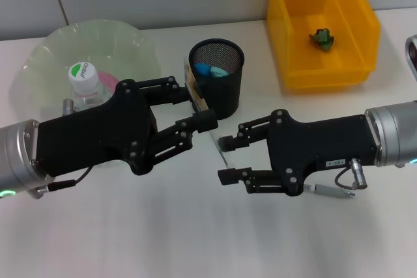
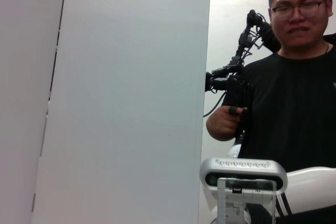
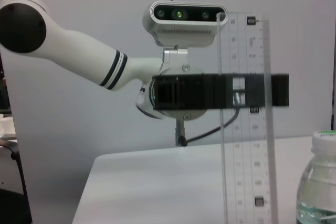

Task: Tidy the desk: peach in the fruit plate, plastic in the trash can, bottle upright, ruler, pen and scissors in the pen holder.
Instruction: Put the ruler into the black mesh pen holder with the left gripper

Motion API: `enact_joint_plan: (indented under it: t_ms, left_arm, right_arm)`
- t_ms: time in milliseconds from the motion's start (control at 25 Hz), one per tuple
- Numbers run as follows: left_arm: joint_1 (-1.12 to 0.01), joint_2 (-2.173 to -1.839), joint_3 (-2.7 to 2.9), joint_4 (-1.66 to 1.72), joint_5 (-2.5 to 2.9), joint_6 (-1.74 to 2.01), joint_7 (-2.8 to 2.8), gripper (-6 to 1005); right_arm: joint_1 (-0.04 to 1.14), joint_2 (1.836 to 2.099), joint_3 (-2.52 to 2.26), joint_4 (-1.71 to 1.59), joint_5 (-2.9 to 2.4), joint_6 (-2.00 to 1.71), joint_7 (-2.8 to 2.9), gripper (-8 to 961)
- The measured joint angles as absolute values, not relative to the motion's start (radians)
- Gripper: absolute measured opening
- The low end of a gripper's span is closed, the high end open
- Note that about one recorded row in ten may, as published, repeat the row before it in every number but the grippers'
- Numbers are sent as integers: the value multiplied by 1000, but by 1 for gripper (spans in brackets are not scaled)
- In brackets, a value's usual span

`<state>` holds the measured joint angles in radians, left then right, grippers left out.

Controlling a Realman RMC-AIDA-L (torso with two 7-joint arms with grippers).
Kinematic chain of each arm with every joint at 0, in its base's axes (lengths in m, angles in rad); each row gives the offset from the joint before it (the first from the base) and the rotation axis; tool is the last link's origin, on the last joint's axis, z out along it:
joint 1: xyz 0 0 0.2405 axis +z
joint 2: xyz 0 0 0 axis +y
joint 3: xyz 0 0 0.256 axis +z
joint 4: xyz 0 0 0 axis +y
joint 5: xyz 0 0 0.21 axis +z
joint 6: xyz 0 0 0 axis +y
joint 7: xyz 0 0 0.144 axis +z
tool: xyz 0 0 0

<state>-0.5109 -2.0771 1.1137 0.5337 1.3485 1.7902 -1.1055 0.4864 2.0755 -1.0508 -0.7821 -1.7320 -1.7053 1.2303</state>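
Right gripper (image 1: 223, 159): lower than the left gripper, in front of the pen holder and a little to its right; jaws set moderately apart, with the ruler's lower edge between the fingertips. Whether they press on it cannot be told.
Left gripper (image 1: 204, 109): in front of the pen holder on its left side, upper finger well above the holder; jaws closed narrow on the ruler's upper part.
Ruler (image 1: 220, 148): clear strip running from the left gripper down to the right gripper; in the right wrist view (image 3: 247, 129) it stands upright across the dark gripper bar.
Pen holder (image 1: 217, 77): black mesh cup standing on the desk (image 1: 195, 239), mid-scene.
Scissors (image 1: 210, 69): blue handles showing inside the pen holder.
Fruit plate (image 1: 124, 43): pale green bowl left of the pen holder, partly behind the left arm.
Bottle (image 1: 85, 83): upright, white cap on top, at the plate's near side, left of the pen holder.
Peach (image 1: 108, 83): pink patch just beside the bottle, in the plate.
Trash can (image 1: 326, 73): yellow bin right of the pen holder, farther back.
Plastic (image 1: 322, 38): small green crumpled piece inside the trash can.
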Motion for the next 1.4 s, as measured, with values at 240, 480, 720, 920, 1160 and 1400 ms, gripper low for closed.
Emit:
enact_joint_plan:
  t_ms: [240, 480, 720, 920, 1160, 1400]
  left_arm:
    - [-511, -2077, 1115, 534, 1349, 1789, -1105, 386]
    - [-511, -2077, 1115, 534, 1350, 1788, -1105, 387]
    - [-511, -2075, 1109, 534, 1350, 1784, -1106, 387]
    - [-509, -2072, 1106, 540, 1348, 1784, -1111, 386]
    - [-510, -2071, 1096, 545, 1337, 1783, -1114, 386]
    - [-515, -2073, 1092, 559, 1303, 1772, -1119, 385]
  right_arm:
    - [487, 2075, -1051, -782, -1726, -1706, 1230, 484]
    - [488, 2075, -1048, -782, -1726, -1698, 1230, 661]
    - [482, 2074, -1016, -792, -1726, -1705, 1225, 768]
    - [472, 2074, -952, -797, -1726, -1723, 1218, 768]
    - [452, 2074, -850, -802, -1713, -1759, 1217, 768]
    - [419, 2075, -763, -801, -1679, -1791, 1216, 768]
